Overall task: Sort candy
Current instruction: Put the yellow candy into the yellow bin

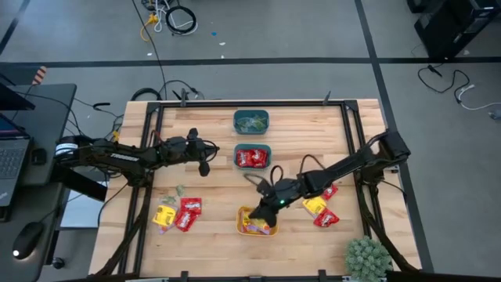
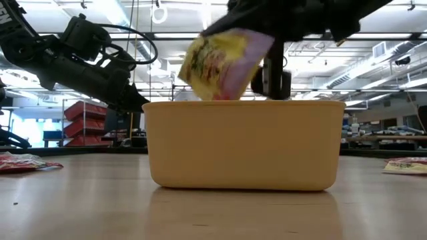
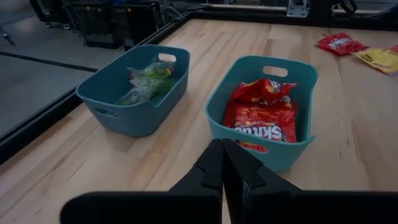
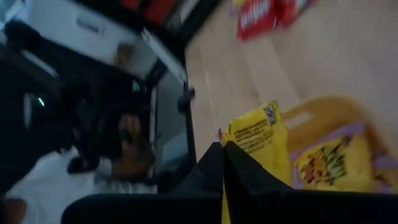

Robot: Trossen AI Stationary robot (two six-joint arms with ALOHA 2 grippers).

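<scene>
The yellow bin (image 2: 243, 143) stands closest; above it the right gripper (image 1: 268, 210) pinches a yellow candy packet (image 2: 220, 63) between closed fingers. The left gripper (image 1: 204, 166), closed and empty, hovers beside the teal bin (image 3: 261, 102) of red candy (image 3: 261, 112).
</scene>
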